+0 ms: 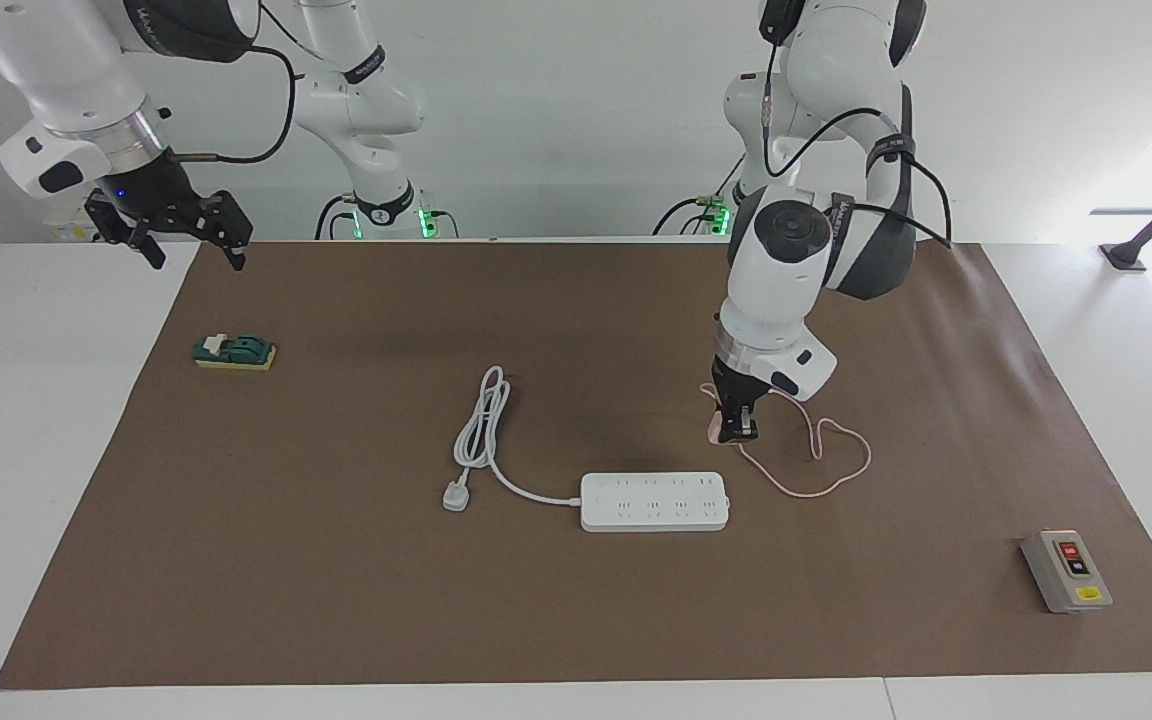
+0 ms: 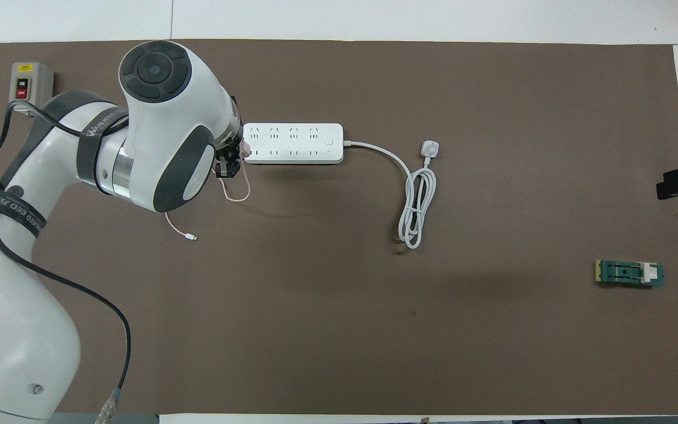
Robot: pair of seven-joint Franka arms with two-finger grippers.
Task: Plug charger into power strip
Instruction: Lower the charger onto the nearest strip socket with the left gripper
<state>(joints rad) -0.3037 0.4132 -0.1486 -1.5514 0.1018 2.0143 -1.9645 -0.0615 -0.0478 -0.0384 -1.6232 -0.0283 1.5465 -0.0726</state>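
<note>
The white power strip [image 1: 654,500] [image 2: 292,143] lies flat on the brown mat, sockets up. My left gripper [image 1: 736,432] [image 2: 230,160] is shut on the pale-pink charger [image 1: 714,430] [image 2: 245,147] and holds it in the air, just off the strip's end toward the left arm's side. The charger's thin pink cable [image 1: 831,475] [image 2: 236,195] trails in loops on the mat, with its small connector [image 2: 192,237] lying loose. In the overhead view the left arm hides most of the gripper. My right gripper [image 1: 198,260] waits open, raised over the mat's edge by its own base.
The strip's thick white cord [image 1: 481,430] is coiled beside it and ends in a white plug [image 1: 454,495]. A grey box with red and black buttons [image 1: 1066,570] sits toward the left arm's end. A green and yellow block [image 1: 234,352] lies toward the right arm's end.
</note>
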